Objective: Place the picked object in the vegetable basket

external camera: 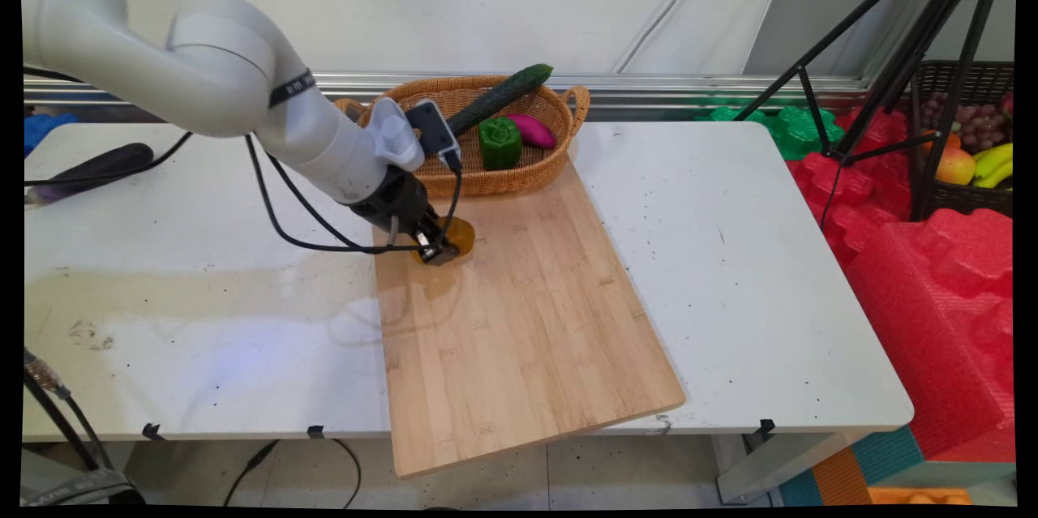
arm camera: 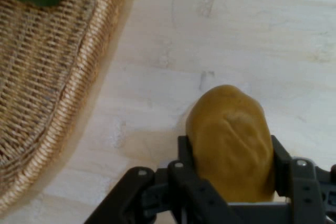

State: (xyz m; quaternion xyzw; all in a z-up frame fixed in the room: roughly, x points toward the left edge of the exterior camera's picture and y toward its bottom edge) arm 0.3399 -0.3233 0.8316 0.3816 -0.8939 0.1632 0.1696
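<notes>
A yellow-brown potato (external camera: 459,237) is held just above the wooden cutting board (external camera: 519,315) near its far left corner. My gripper (external camera: 439,249) is just above the board and shut on the potato (arm camera: 231,142), with a black finger pressed against each of its sides. Just behind stands a wicker basket (external camera: 486,177) holding a green bell pepper (external camera: 499,143), a pink-purple sweet potato (external camera: 531,130) and a long cucumber (external camera: 499,98). In the hand view the basket's woven wall (arm camera: 47,98) fills the left side.
A dark eggplant (external camera: 89,171) lies at the table's far left. Black cables hang from the arm over the board's left edge. A tripod (external camera: 892,56), red foam blocks (external camera: 932,275) and a dark fruit basket (external camera: 969,137) stand off the table's right side.
</notes>
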